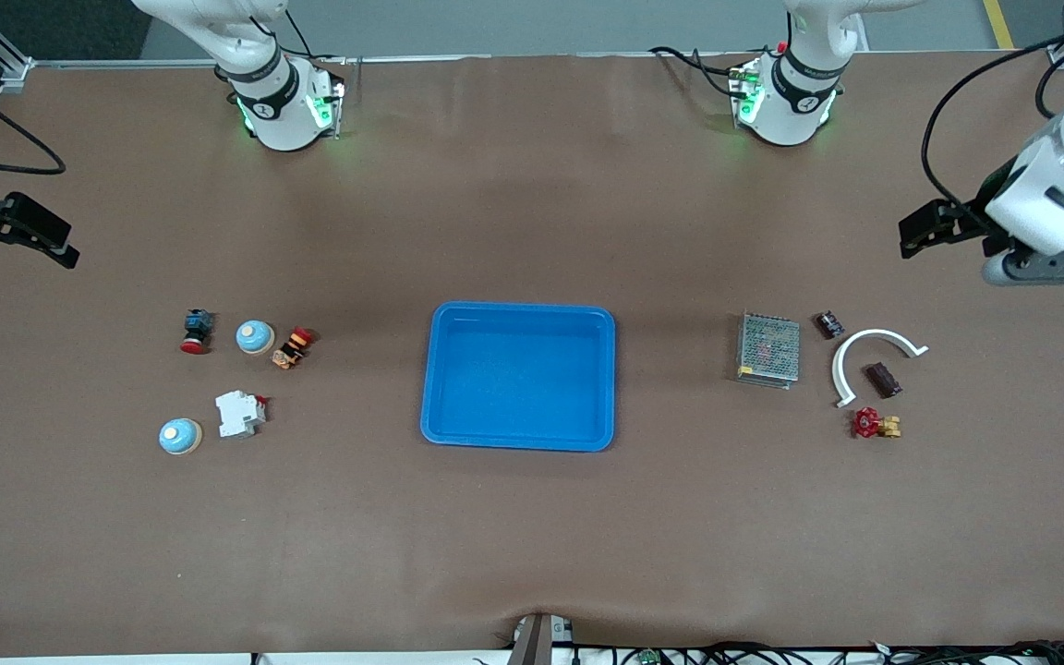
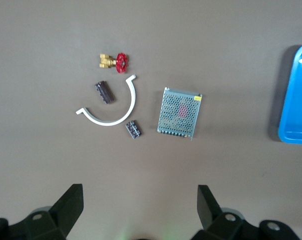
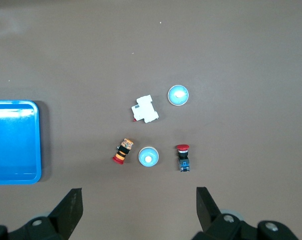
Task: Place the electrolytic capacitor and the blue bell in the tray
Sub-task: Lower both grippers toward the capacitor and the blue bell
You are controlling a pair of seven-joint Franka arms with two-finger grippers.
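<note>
The bright blue tray point(image 1: 521, 443) lies at the table's middle and holds nothing; it also shows in the left wrist view point(image 2: 295, 135) and the right wrist view point(image 3: 35, 142). Two blue bells point(image 1: 255, 336) point(image 1: 180, 436) sit toward the right arm's end point(image 3: 148, 157) point(image 3: 178, 95). Two small dark cylindrical capacitor-like parts point(image 1: 830, 324) point(image 1: 884, 380) lie toward the left arm's end point(image 2: 134, 129) point(image 2: 104, 92). My left gripper point(image 1: 918, 233) point(image 2: 138, 192) hangs open and empty above the table near that end. My right gripper point(image 1: 52, 244) point(image 3: 139, 195) hangs open and empty near the other end.
A metal mesh box point(image 1: 768, 348), a white curved strip point(image 1: 869, 356) and a red-handled brass valve point(image 1: 876, 425) lie by the dark parts. A white breaker point(image 1: 239, 412), a red-capped push button point(image 1: 197, 331) and an orange-black part point(image 1: 292, 348) lie by the bells.
</note>
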